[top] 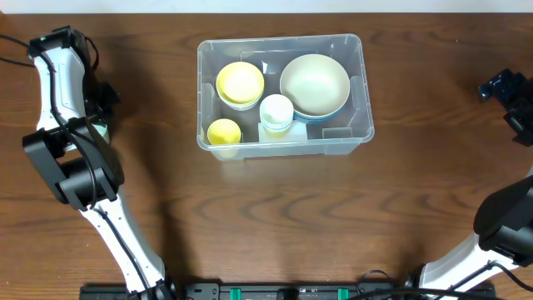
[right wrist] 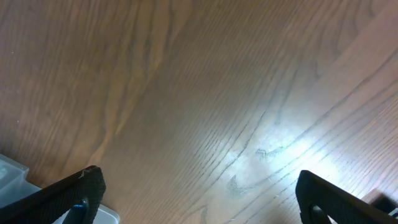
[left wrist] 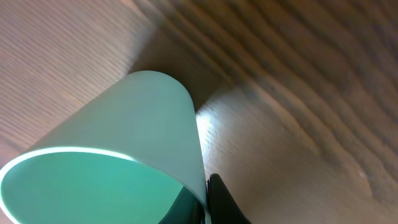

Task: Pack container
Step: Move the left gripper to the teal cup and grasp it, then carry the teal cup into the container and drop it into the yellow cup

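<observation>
Left pincer (left wrist: 200,208) looks clamped on the mint cup (left wrist: 124,124); right pincer (right wrist: 199,202) gapes apart, empty. The next move, I judge, is carrying the cup over the desk (left wrist: 298,93) into the clear container (top: 360,83).

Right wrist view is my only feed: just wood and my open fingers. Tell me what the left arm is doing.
Observer: The left gripper is at a mint-green cup. Both fingers show, one on each side of the cup's rim wall, so it looks gripped.
Operator: Give me what's packed.
Observer: The clear container holds a yellow bowl, a large cream bowl, stacked white cups and a yellow cup.
Operator: Place me against it.
Observer: Overhead, your right gripper sits far right of the container, apart from it.
</observation>
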Controlling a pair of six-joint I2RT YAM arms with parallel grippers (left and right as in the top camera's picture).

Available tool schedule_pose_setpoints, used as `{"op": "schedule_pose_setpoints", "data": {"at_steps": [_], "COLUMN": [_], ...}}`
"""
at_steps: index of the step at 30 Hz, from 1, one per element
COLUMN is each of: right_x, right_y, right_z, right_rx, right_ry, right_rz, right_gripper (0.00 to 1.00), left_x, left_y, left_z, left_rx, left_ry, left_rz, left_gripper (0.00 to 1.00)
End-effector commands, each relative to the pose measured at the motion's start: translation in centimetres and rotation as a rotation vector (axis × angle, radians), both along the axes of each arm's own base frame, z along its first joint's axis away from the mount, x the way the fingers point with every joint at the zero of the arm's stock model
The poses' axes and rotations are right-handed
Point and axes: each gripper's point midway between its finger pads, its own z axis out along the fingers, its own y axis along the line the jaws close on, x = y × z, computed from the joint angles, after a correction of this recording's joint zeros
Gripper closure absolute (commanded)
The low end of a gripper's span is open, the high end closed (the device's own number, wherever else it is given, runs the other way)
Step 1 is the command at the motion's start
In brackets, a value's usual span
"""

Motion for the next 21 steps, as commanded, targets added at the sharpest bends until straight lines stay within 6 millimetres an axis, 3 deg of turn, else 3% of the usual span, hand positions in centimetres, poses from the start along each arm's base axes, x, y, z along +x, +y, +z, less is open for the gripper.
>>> {"op": "schedule_pose_setpoints", "data": {"at_steps": [1, 5, 10, 16, 21], "right_x": [-0.1, -0.1, -0.1, -0.1, -0.1], "right_y": [0.0, 0.0, 0.0, 0.0, 0.0], "right_z": [0.1, 0.1, 0.1, 0.1, 0.1], "right_rx": [-0.005, -0.005, -0.005, -0.005, -0.005], "right_ry": [-0.001, -0.001, -0.001, -0.001, -0.001], "right_rz": [-0.015, -0.015, -0.015, -0.016, -0.015], "right_gripper": [0.01, 0.01, 0.01, 0.01, 0.01], "left_x": [0.4, 0.8, 2.0, 2.1, -0.2], "left_y": [-2.7, -5.3, -9.7, -15.4, -20.6], "left_z": [0.2, 2.0, 6.2, 13.4, 19.7], "left_rx": [-0.095, -0.103, -0.08, -0.042, -0.027], "left_ry": [-0.013, -0.027, -0.115, -0.287, -0.433], "left_rz": [-0.056, -0.136, -0.291, -0.474, -0.636], "left_gripper": [0.94, 0.94, 0.94, 0.94, 0.94]}}
